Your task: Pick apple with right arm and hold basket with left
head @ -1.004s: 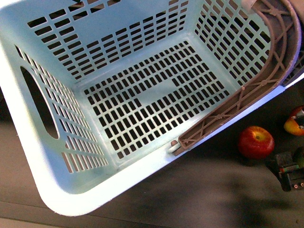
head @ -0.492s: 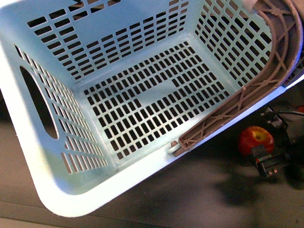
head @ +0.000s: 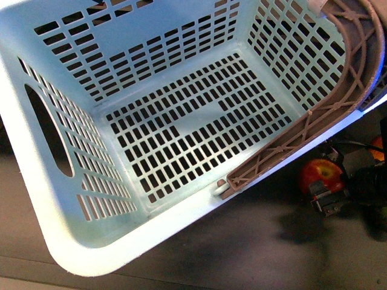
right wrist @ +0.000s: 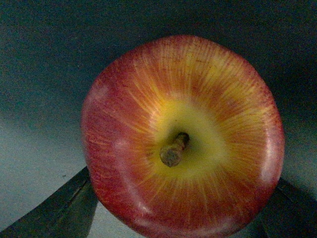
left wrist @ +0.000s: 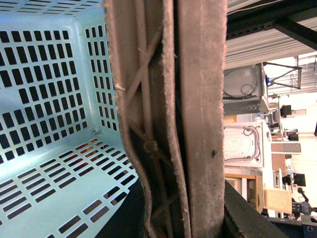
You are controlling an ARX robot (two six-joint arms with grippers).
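The turquoise basket (head: 175, 121) fills most of the front view, tilted, with its brown handle (head: 338, 96) lying along its right rim. In the left wrist view my left gripper (left wrist: 181, 223) is shut on that brown handle (left wrist: 168, 124), beside the basket's slotted wall (left wrist: 49, 99). The red apple (head: 317, 174) lies on the dark table just right of the basket's lower rim. My right gripper (head: 328, 188) is open and reaches over it. In the right wrist view the apple (right wrist: 183, 139) fills the frame, stem up, with the dark fingers (right wrist: 64, 208) on either side, against it.
An orange-red fruit (head: 380, 148) shows at the right edge of the front view, behind the right arm. The basket's rim (head: 290, 160) runs close to the apple. Shelves and equipment (left wrist: 247, 109) stand behind the handle in the left wrist view.
My right gripper has moved left from the right edge to the apple and now straddles it. The basket and the apple have stayed where they were.
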